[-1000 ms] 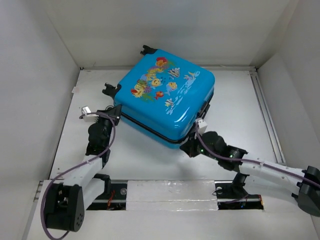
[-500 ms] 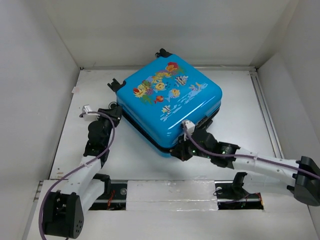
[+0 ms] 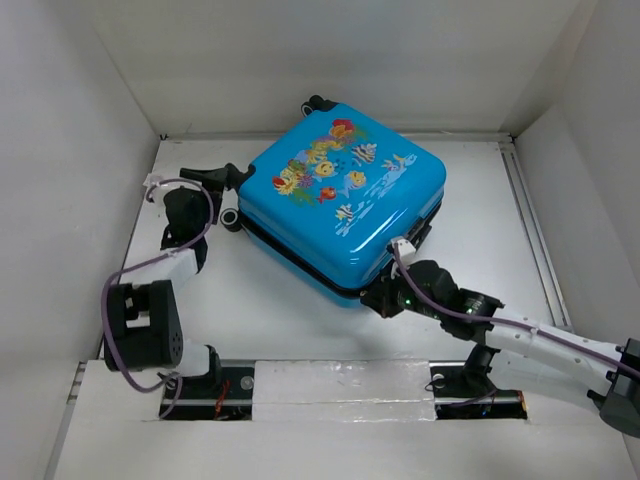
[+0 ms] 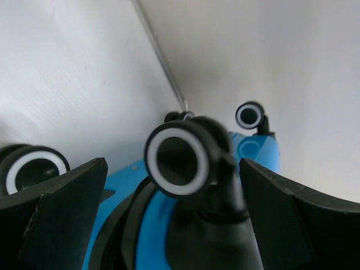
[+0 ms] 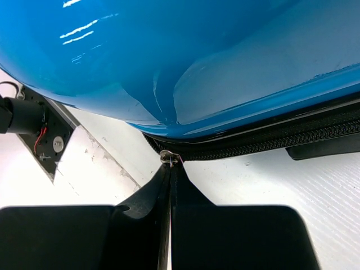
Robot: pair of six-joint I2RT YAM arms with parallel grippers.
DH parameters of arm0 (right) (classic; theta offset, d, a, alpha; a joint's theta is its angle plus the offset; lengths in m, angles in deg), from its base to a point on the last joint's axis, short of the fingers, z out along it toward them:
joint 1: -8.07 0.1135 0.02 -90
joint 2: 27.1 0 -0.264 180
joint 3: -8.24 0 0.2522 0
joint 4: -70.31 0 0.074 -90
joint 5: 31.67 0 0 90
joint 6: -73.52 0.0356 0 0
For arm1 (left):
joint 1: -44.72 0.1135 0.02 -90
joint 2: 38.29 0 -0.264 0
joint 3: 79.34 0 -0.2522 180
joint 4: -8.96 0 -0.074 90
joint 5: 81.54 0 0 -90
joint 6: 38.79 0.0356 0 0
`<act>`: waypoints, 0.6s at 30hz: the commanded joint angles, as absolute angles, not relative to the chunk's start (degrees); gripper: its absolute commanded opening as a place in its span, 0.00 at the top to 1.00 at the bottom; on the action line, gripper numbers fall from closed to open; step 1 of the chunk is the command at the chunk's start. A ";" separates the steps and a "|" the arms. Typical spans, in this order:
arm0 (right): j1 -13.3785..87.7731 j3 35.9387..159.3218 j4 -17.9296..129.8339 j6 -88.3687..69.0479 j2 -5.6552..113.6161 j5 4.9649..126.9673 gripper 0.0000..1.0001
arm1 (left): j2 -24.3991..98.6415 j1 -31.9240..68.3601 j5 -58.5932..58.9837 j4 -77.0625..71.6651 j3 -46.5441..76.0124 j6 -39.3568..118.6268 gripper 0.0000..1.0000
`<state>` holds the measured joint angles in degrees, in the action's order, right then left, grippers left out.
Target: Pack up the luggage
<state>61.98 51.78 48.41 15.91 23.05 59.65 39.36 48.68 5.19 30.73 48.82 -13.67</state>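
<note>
One zip pull in R gripper

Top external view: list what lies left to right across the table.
left gripper → luggage → rail along the table's right edge. The right gripper, shut on the zipper pull, overlaps the luggage's near corner, so it is left out.

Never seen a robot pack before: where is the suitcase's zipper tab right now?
Right wrist view: the zipper tab sits at the near corner of the luggage, pinched in the tips of the right gripper.
</note>
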 commanded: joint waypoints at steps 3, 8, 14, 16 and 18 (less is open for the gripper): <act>61.95 51.36 53.65 14.03 21.85 61.92 1.00 | 44.85 48.85 -3.66 40.11 44.29 -17.60 0.00; 61.95 49.95 55.57 14.63 21.85 62.63 1.00 | 50.56 48.85 -6.40 40.72 38.14 -20.23 0.00; 61.95 49.24 56.20 15.25 21.33 63.24 1.00 | 57.25 48.85 -8.33 48.87 37.33 -28.40 0.12; 61.95 48.71 56.81 15.78 21.33 63.25 1.00 | 59.00 48.85 -8.33 51.61 37.86 -30.25 0.24; 61.95 48.19 57.33 16.30 21.33 63.25 1.00 | 59.54 48.85 -7.63 55.21 38.56 -32.36 0.37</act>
